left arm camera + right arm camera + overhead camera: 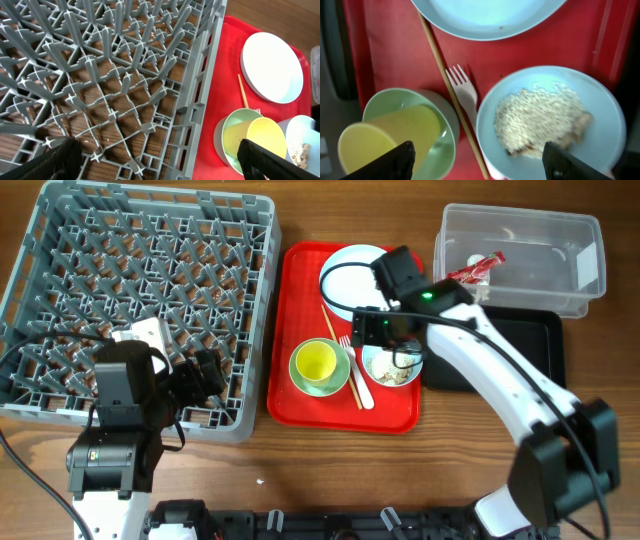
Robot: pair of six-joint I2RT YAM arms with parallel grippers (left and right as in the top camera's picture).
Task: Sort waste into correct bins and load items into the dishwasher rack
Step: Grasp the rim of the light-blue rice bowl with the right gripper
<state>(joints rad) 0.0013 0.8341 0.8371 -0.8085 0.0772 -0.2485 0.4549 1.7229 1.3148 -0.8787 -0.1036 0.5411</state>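
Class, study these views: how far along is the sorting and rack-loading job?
Done: the wrapper lies in the clear tub. In hand: the right gripper hangs open over the white bowl of rice scraps. Left: the scraps need binning, and the plate, green bowl, yellow cup, fork and chopsticks sit on the red tray; no dish shows in the rack.

a red serving tray (pixel 298 320) with a raised rim and rounded corners lies flat near the middle of the brown wood-grain tabletop (pixel 400 475), and a tiny white speck (pixel 261 480) sits on the bare wood just off its near left corner.
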